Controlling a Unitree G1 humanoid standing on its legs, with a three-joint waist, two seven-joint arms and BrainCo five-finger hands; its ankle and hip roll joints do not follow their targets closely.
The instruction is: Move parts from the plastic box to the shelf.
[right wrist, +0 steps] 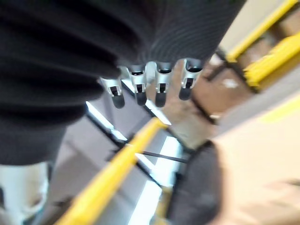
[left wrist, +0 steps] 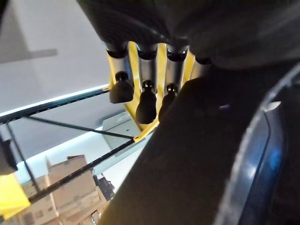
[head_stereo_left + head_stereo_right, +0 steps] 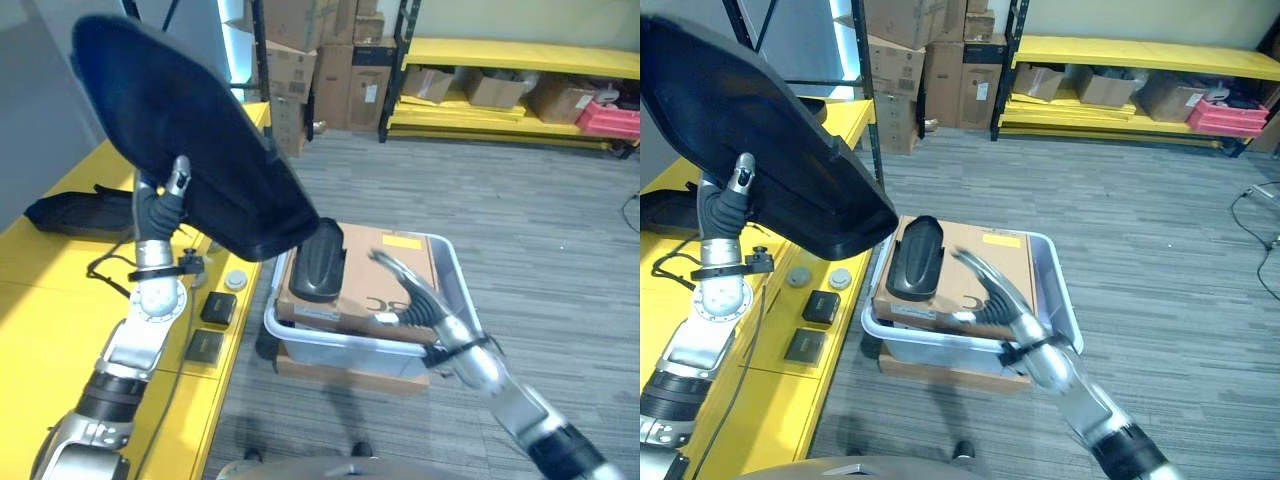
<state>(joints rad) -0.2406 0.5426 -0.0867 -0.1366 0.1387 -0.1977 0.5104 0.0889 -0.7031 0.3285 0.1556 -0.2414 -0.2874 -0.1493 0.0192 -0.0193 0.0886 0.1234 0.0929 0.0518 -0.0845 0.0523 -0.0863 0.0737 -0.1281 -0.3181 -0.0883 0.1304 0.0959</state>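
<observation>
While the left hand [image 3: 172, 195] grips the big black part [image 3: 190, 140] high above the yellow desk [image 3: 40, 320], the right hand [image 3: 405, 290] (fingers straight, holding nothing) hovers over the plastic box [image 3: 455, 275], nearest the small black part [image 3: 318, 262].

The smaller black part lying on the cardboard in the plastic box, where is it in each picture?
Left eye view: the smaller black part lies centre, on the cardboard inside the plastic box.
Right eye view: left of centre, on the same cardboard.
Left wrist view: cannot tell; the left hand lies against a large black part.
Right wrist view: perhaps the dark blur past the right hand.
Shared landmark: the cardboard.
</observation>
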